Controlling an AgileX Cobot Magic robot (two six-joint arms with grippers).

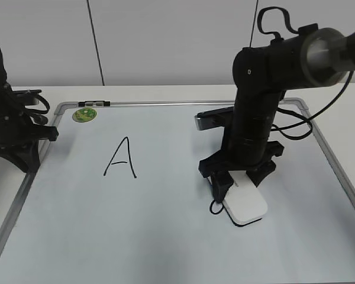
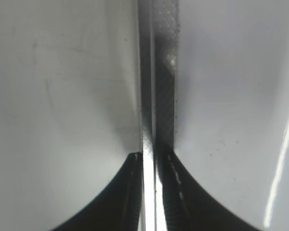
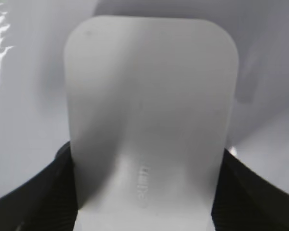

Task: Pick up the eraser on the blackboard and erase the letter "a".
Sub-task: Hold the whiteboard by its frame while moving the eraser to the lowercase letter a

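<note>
**Right arm on eraser, right half of board**

Surface: the blackboard (image 1: 165, 225), pale bluish-white with a grey metal frame, lies flat on a white worktop (image 1: 165, 93). A round green sticker (image 1: 84, 115) sits at its far left corner. A tall capital "A" (image 1: 121, 158) in black marker stands left of centre. A plain pale wall (image 1: 165, 35) with dark vertical seams runs behind the worktop.

The eraser (image 1: 246, 203) rests on the board, right of centre, toward the near side. A short dark marker stroke (image 1: 215, 207) shows at its left edge; whether this is the letter cannot be told.

The right gripper (image 1: 235, 178) stands over the eraser's far end; in the right wrist view its jaws press both long sides of the white block (image 3: 149, 110).

The left gripper (image 1: 25, 155) sits at the board's left frame. In the left wrist view its jaws lie nearly together, one on each side of the frame rail (image 2: 151, 96).
</note>
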